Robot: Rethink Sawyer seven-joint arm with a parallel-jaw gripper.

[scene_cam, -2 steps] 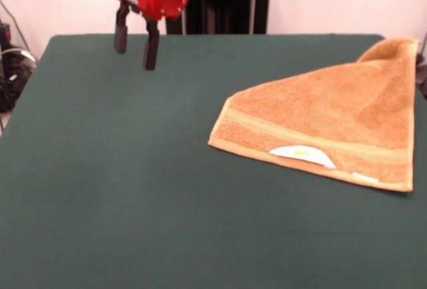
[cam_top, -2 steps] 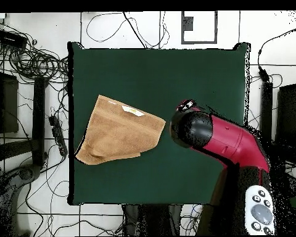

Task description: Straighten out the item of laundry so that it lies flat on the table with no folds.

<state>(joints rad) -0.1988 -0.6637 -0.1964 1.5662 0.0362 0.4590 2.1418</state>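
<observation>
Fingers (scene_cam, -2 steps: 121, 35) spread apart, holding nothing, hovering over bare table (scene_cam, -2 steps: 133, 189); folded towel (scene_cam, -2 steps: 333, 122) lies well off to one side.

Robot lab, cables (cam_top, -2 steps: 33, 58) strewn on tiled floor (cam_top, -2 steps: 113, 28)

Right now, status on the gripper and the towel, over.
Gripper open, empty, hovering above the table, clear of the towel. Orange towel folded over, far corner bunched at the table edge, white label showing. Nothing between them.

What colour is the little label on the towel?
White with a yellow print; the label on the towel shows best in the front view.
</observation>
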